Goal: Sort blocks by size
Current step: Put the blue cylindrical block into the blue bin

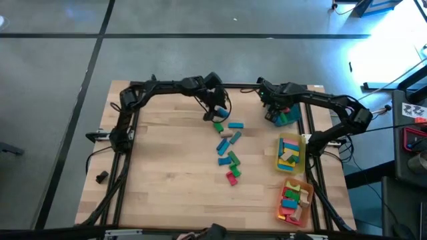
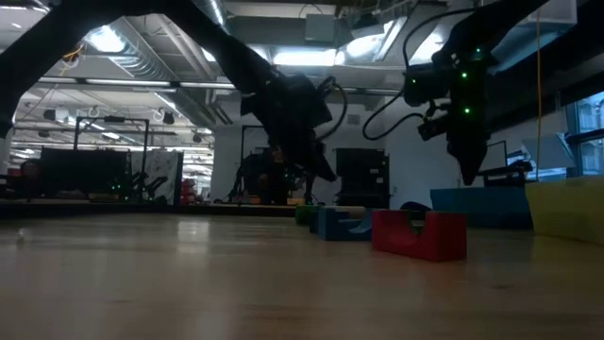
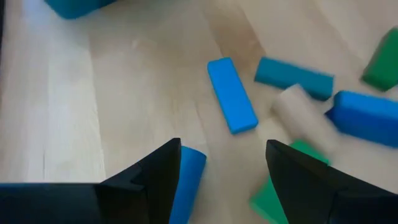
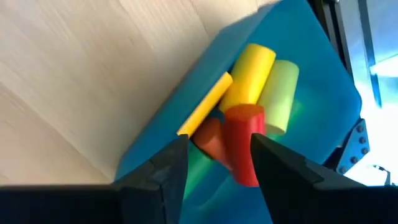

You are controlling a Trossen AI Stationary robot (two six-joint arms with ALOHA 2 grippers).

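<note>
Blocks lie about ten loose at mid-table, more in three trays: teal, yellow, orange. Left gripper hangs spread over a blue bar. Right gripper, jaws apart, is empty above the teal tray; a red cylinder lies in the tray.

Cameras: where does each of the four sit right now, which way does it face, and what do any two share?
High: overhead, straight down on the table; both arms show.
Low: table height, level across; red block nearest, arms hanging above.
Left wrist: past the open left hand onto loose blue block.
Right wrist: right hand over the teal tray, red cylinder lying in the tray.
Shared: high and right wrist both show the teal tray.
</note>
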